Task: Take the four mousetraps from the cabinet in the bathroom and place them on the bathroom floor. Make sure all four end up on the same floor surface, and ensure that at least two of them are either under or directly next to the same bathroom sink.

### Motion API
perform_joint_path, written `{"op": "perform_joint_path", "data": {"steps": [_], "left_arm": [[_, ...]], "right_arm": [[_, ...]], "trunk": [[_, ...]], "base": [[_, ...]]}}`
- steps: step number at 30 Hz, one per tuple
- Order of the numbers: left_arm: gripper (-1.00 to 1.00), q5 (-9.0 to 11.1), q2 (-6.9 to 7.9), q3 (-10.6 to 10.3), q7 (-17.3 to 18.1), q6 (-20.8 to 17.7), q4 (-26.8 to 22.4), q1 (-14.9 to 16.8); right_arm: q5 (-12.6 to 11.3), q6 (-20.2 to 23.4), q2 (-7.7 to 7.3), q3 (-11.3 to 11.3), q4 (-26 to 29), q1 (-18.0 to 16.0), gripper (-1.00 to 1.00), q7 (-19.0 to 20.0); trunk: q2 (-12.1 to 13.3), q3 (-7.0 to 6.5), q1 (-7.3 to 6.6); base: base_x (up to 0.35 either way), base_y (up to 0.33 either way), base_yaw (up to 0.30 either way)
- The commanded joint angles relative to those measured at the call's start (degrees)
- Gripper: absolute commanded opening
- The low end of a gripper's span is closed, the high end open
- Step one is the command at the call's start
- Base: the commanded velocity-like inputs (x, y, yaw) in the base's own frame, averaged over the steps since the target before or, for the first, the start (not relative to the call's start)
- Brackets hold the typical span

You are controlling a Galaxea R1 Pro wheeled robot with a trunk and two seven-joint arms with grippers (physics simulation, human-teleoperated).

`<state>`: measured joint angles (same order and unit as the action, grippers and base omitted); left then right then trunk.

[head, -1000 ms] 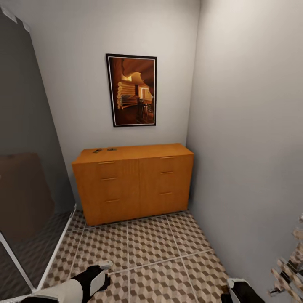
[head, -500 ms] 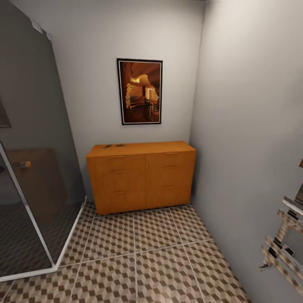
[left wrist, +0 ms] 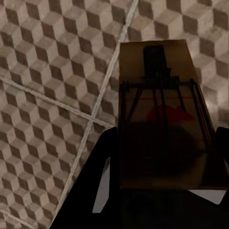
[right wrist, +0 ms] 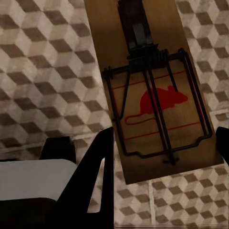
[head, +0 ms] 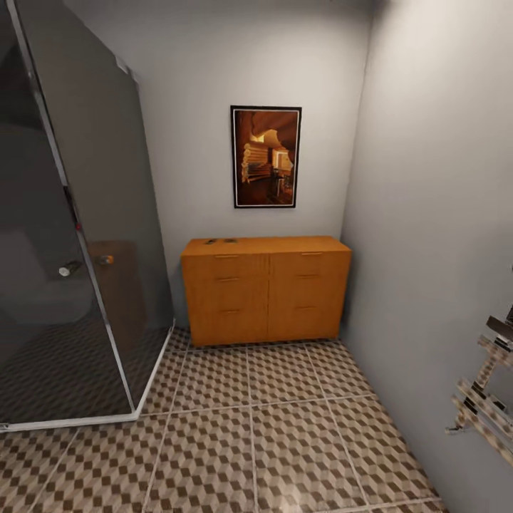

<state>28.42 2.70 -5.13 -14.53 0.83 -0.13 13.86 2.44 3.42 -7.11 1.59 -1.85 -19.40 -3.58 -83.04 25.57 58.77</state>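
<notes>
The orange-brown cabinet (head: 265, 288) stands against the far wall, and two small dark mousetraps (head: 210, 242) (head: 230, 241) lie on its top near the left end. In the left wrist view, my left gripper (left wrist: 164, 160) is shut on a brown mousetrap (left wrist: 160, 119), held above the cube-patterned bathroom floor (left wrist: 43, 71). In the right wrist view, my right gripper (right wrist: 164, 152) is shut on another mousetrap (right wrist: 152, 95), whose red mouse mark faces the camera. Floor tiles (right wrist: 43, 76) lie beneath it.
A dark glass shower enclosure (head: 71, 235) takes up the left side. A framed picture (head: 266, 157) hangs above the cabinet. A towel rail (head: 484, 399) juts from the right wall. Open tiled floor (head: 271, 434) lies between me and the cabinet. A white robot part (right wrist: 33, 179) is to the left of the right gripper.
The head camera has backed away and turned left: the cabinet looks smaller and farther right, and more shower glass shows. Both arms have dropped out of the head view.
</notes>
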Motion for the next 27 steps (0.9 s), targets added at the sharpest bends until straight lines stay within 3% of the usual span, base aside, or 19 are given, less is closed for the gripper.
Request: {"op": "perform_joint_path", "data": {"steps": [1, 5, 10, 16, 22, 27], "left_arm": [[-1.00, 0.44, -0.02, -0.49, -0.20, 0.17, -0.02, -0.01], [-1.00, 0.38, 0.06, -0.50, 1.21, 0.49, -0.04, -0.12], [-1.00, 0.40, 0.57, -0.50, 5.96, 0.58, -0.05, -0.14], [-1.00, 0.34, 0.71, -0.50, 7.32, 0.65, -0.05, -0.15], [-1.00, 0.11, 0.67, -0.50, 7.48, 0.72, -0.05, -0.15], [-1.00, 0.13, 0.64, -0.50, 7.50, 0.87, -0.05, -0.15]], "right_arm": [[0.22, 0.07, 0.00, 0.16, -0.08, -0.06, -1.00, -0.21], [0.23, 0.03, -0.01, 0.17, -0.08, -0.03, -1.00, -0.20], [0.27, 0.00, -0.01, 0.13, -0.08, -0.05, -1.00, -0.16], [0.79, 0.05, 0.06, 0.09, -0.08, 0.26, -1.00, 1.15], [6.71, 0.45, 0.07, 0.15, -0.08, 0.32, -1.00, 9.13], [7.92, 0.36, 0.07, 0.17, -0.08, 0.33, -1.00, 10.42]], "trunk": [[-0.04, 0.06, -0.04], [-0.04, 0.06, -0.04], [-0.04, 0.06, -0.04], [-0.04, 0.06, -0.04], [-0.04, 0.06, -0.04], [-0.04, 0.06, -0.04]], "base": [[-0.344, 0.117, 0.137], [-0.338, 0.133, 0.220], [-0.333, 0.142, 0.261], [-0.332, 0.145, 0.269], [-0.325, 0.148, 0.270], [-0.287, 0.163, 0.270]]}}
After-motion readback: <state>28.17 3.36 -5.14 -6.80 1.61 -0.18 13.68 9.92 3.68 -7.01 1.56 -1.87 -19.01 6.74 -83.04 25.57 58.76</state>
